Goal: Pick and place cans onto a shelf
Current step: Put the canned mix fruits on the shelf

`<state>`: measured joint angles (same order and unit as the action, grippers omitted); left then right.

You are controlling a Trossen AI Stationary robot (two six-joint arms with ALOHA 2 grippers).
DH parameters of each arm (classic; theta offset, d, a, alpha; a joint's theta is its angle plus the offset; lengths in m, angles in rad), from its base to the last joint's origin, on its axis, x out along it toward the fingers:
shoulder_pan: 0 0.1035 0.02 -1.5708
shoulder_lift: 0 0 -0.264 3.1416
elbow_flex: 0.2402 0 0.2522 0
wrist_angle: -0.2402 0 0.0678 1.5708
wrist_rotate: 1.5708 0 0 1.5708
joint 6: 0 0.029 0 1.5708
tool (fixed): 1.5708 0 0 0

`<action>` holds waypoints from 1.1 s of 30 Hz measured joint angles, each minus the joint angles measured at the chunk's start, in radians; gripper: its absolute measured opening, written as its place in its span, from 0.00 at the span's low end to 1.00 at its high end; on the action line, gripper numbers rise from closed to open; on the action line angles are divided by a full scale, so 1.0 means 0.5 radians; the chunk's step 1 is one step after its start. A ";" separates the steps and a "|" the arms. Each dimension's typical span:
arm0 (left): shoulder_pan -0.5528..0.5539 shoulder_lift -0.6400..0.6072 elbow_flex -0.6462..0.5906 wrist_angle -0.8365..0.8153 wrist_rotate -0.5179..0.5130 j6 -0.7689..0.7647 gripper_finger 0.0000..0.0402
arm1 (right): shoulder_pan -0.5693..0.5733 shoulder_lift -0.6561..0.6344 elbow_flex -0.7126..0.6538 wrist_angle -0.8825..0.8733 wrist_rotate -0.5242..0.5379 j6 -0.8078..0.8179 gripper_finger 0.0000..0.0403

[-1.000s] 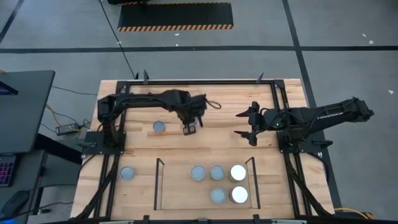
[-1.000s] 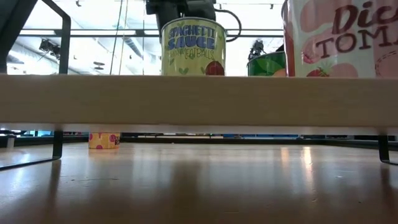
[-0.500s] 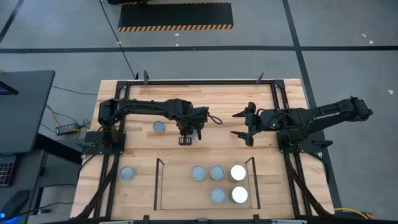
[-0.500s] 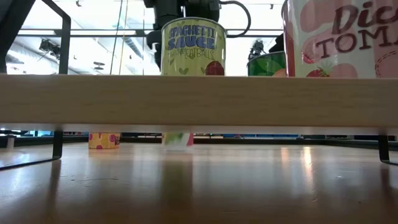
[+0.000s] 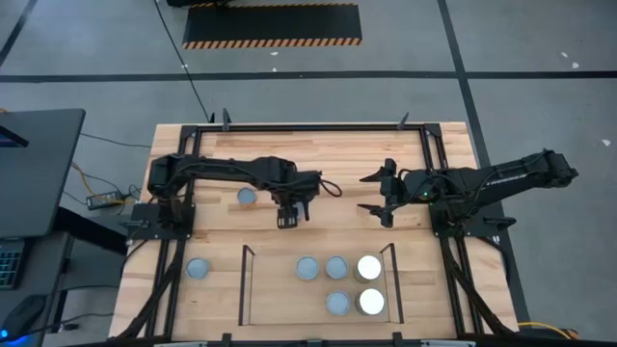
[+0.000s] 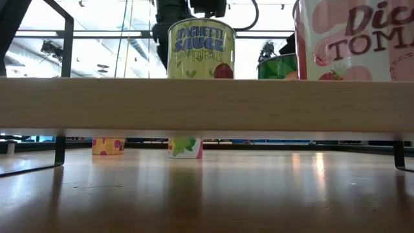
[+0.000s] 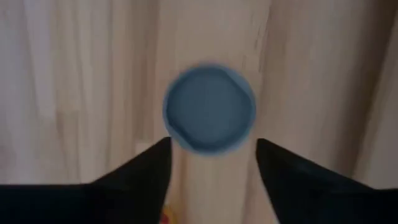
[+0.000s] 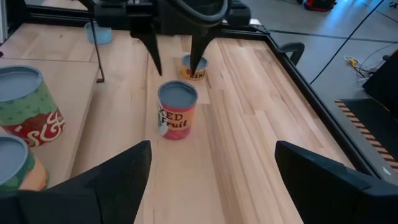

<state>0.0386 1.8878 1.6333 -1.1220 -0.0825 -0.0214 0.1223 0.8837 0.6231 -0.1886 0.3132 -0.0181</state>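
We are seeing five cans on the shelf (image 5: pixel 247 286); left gripper (image 5: pixel 286 218), fingers wide, hovering above a mixed-fruit can (image 8: pixel 177 110); right gripper (image 5: pixel 379 194) waiting wide.

Small round metal cans (image 5: pixel 307 268): eight in all
Cans with bright white tops (image 5: pixel 369 268): two
Cans with silver-grey tops (image 5: pixel 248 197): six
Light-wood shelf bay with thin dark metal rails (image 5: pixel 270 289): one
Cans on the shelf: five
Cans on the bare table: three
Dark robot arms (image 5: pixel 222 166): two

A grey floor (image 5: pixel 540 58) crossed by dark tape lines surrounds the light-wood table (image 5: pixel 337 154). A black mat with striped hazard edging (image 5: pixel 272 25) lies beyond its far edge; a dark desk (image 5: pixel 34 169) stands left.
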 joint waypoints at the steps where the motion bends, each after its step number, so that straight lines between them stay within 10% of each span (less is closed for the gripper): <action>1: -0.004 -0.007 0.000 -0.029 0.019 -0.044 0.64 | 0.000 -0.001 0.000 0.000 0.000 0.001 0.87; 9: -0.031 -0.070 -0.278 0.053 0.072 -0.165 0.84 | 0.000 0.000 0.000 -0.069 -0.026 0.039 0.87; 20: -0.041 -0.475 -0.903 0.894 -0.028 -0.189 0.84 | -0.002 -0.001 0.000 -0.089 -0.054 0.034 0.87; 33: -0.004 -0.381 -1.051 1.357 -0.132 -0.148 0.84 | -0.020 0.000 0.000 -0.059 -0.054 0.035 0.87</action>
<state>0.0364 1.6972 1.1080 -0.4437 -0.1483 -0.0955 0.1121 0.8837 0.6231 -0.2180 0.2863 -0.0005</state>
